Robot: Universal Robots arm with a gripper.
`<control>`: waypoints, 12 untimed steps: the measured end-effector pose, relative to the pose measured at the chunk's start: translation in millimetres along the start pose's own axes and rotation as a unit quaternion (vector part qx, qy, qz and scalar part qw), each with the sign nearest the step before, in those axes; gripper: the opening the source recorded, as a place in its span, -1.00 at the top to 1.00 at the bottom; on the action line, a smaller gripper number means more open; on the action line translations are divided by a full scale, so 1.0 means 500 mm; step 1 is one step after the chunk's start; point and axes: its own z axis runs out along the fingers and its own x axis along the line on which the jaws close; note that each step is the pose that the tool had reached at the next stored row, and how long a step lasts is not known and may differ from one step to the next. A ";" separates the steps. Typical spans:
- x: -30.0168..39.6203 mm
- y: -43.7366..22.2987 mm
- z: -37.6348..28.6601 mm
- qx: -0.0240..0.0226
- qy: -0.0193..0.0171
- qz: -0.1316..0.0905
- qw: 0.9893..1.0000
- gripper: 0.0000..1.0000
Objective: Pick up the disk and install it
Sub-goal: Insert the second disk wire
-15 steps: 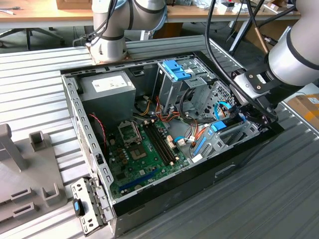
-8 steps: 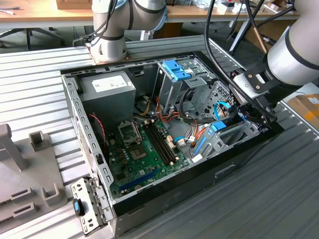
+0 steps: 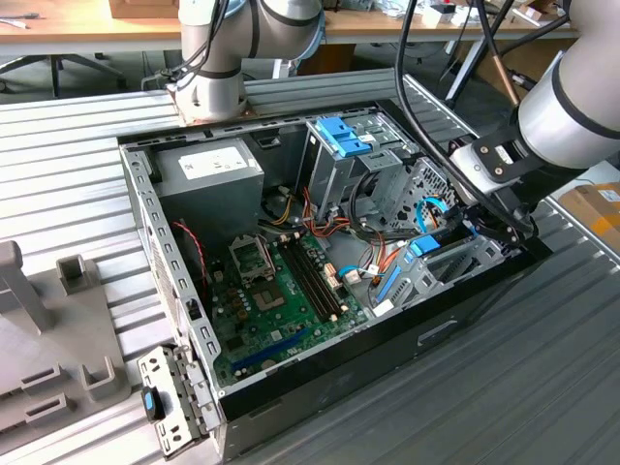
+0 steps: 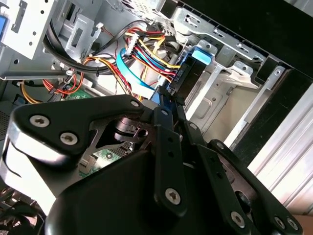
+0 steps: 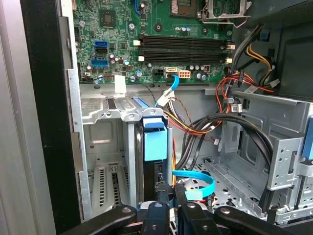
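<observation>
Disk (image 5: pixel 155 147) stands on edge in the drive bay (image 5: pixel 110 161) at the front corner of the open computer case (image 3: pixel 179 320), black body between blue rails, one blue end tab facing the motherboard (image 5: pixel 161 29). We judge it part-seated, not fully home, though the bay walls hide its lower edge.

We find the claw (image 5: pixel 166 208) directly at the disk's near end, its fingers (image 5: pixel 157 215) closed narrow on that end in the first wrist view. The second wrist view agrees: the claw's linkage meets the blue rail and the disk runs straight away from it. The disk's long axis lies in line with the claw's reach, along the slot, pointing toward the motherboard.

Obstructions noted:
- a light-blue flat cable (image 5: pixel 195 183) loops just beside the claw, on the side away from the case wall;
- a bundle of red, yellow and black wires (image 4: pixel 146 54) hangs near the disk's far end;
- grey bay dividers (image 5: pixel 132 161) flank the disk closely on both sides.

In the exterior view the arm (image 3: pixel 572 107) leans in from that view's right over the case rim. The case lies on a ribbed metal worktop (image 3: pixel 68 155).
</observation>
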 end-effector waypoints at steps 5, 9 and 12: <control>0.002 0.002 0.010 0.000 -0.001 0.000 1.000 0.67; 0.003 0.001 0.012 0.000 -0.001 0.000 1.000 0.67; 0.006 0.000 0.013 0.000 -0.001 0.000 1.000 0.67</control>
